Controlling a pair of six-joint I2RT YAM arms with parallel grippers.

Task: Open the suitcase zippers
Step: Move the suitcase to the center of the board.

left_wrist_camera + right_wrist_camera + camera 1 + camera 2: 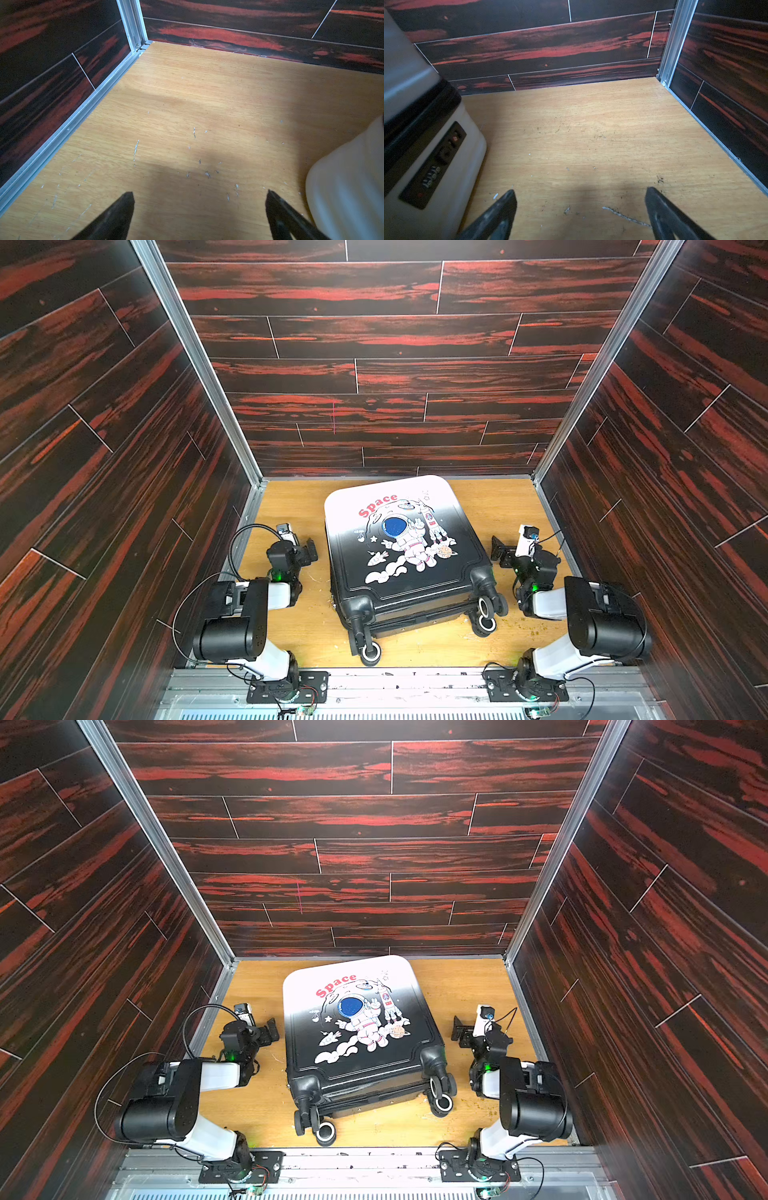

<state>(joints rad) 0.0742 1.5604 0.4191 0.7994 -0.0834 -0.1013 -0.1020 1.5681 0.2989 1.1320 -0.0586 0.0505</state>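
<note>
The suitcase (399, 547) (357, 1027) lies flat in the middle of the wooden floor, astronaut print up, white end toward the back wall and wheels (486, 614) toward the near edge. It looks closed. In the right wrist view its zippers (415, 116) show as a black band between the pale shell halves, above a dark lock panel (436, 164); I see no pulls. My left gripper (309, 551) (199, 194) hovers open just left of the case, empty. My right gripper (498, 551) (579, 192) stands open just right of it, also empty. A white corner of the suitcase (349, 187) edges the left wrist view.
Dark red wood-pattern walls (395, 364) enclose the floor on three sides, with aluminium rails (249, 506) at the corners and base. Bare scratched wood floor (299, 635) lies on both sides of the case. The arm bases (286, 689) sit on the near metal rail.
</note>
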